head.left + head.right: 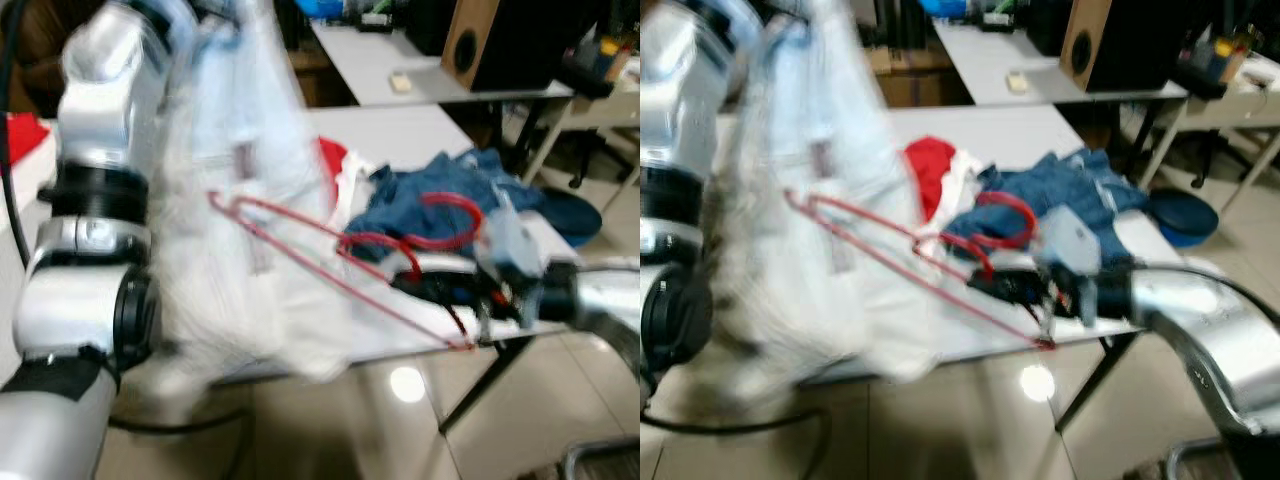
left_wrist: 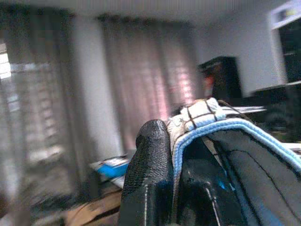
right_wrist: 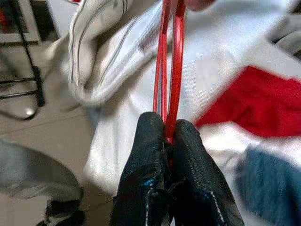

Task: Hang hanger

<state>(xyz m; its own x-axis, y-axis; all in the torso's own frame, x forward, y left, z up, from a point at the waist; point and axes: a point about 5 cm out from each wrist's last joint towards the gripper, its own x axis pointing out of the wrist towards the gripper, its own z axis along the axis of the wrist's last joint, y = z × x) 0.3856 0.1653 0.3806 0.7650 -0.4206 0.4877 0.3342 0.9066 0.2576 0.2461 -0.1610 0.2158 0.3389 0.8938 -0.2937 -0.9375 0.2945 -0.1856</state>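
- Left arm [image 1: 85, 270] stands closest to the head camera, raised at the left, with a white garment [image 1: 245, 230] draped from its upper end.
- Left tool [image 2: 176, 155] pinches a fold of cloth with a light-blue edge; its two black fingers [image 2: 148, 174] are pressed onto that fold.
- Right tool [image 3: 169, 136] is pressed together on the red hanger [image 1: 340, 265], gripping two thin red bars side by side.
- Hanger position: held in the air in front of the white counter [image 1: 400, 135], its frame running from the right tool toward the garment. Its far end lies against or inside the cloth; motion blur prevents telling which.
- Hanger hook [image 1: 450, 215] curves up near the right tool, above a blue denim heap [image 1: 450, 185] that lies on the counter beside a red and white cloth [image 1: 935, 175].
- Handling judgement: the hanger looks thin, light and stiff, with some spring in the long bars. A smooth coating may let it twist in a two-finger pinch.
- Recommended hold: close to the hook, where the bars meet, to limit rotation.
- Garment judgement: soft, limp and loose; it will sag and may slide off the hanger if the frame tilts.
- No rail or hanging point can be made out.
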